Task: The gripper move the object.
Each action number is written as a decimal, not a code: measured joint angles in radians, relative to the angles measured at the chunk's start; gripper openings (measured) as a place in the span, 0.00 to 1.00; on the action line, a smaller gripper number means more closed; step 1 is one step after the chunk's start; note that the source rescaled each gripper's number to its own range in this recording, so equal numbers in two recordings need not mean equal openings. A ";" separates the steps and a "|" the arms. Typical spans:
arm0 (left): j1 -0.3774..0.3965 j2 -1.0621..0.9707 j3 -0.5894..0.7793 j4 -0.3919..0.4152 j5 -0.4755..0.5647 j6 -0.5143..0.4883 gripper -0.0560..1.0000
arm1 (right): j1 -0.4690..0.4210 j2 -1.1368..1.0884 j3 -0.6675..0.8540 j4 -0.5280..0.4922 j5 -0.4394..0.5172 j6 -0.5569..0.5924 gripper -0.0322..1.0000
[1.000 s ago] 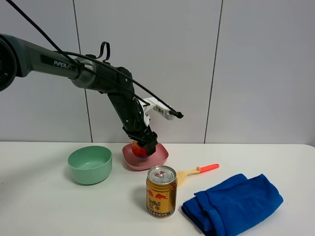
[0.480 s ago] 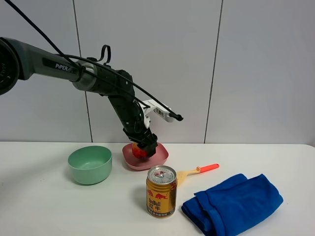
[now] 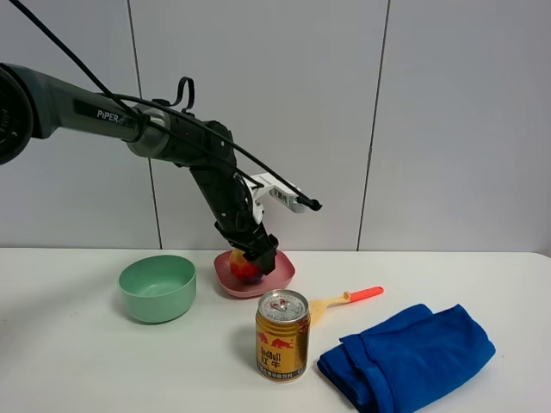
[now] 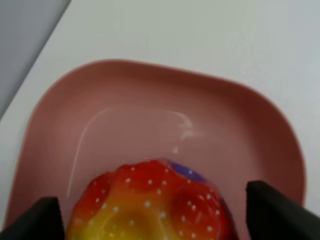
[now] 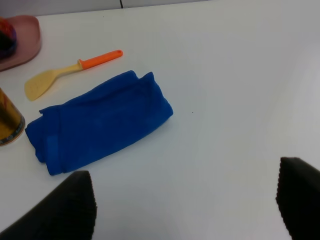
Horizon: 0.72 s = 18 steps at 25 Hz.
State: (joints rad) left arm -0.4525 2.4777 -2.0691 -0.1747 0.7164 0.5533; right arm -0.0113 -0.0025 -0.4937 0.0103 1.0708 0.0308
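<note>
Now my arm (image 3: 185,142) is holding steady at centre frame, over the pink plate (image 3: 282,274). My left gripper (image 3: 250,261) is opening around the toy fruit (image 3: 244,271), which is low in the plate and, I judge, set down.

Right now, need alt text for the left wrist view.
Close-up: a glossy red-and-yellow dimpled toy fruit fills the foreground between the two black fingertips of the left claw, over the hollow of a pink rounded-square plastic plate. The plate rests on a white tabletop. Whether the fingertips touch the fruit cannot be told.
</note>
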 joint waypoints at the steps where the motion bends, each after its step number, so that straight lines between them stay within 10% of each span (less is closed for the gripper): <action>1: -0.003 -0.002 0.000 0.000 0.005 0.000 0.62 | 0.000 0.000 0.000 0.000 0.000 0.000 1.00; 18: -0.051 -0.338 -0.215 0.097 0.475 -0.246 0.64 | 0.000 0.000 0.000 0.000 0.000 0.000 1.00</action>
State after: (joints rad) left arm -0.5040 2.1395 -2.2840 -0.0772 1.1910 0.3071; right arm -0.0113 -0.0025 -0.4937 0.0103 1.0708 0.0308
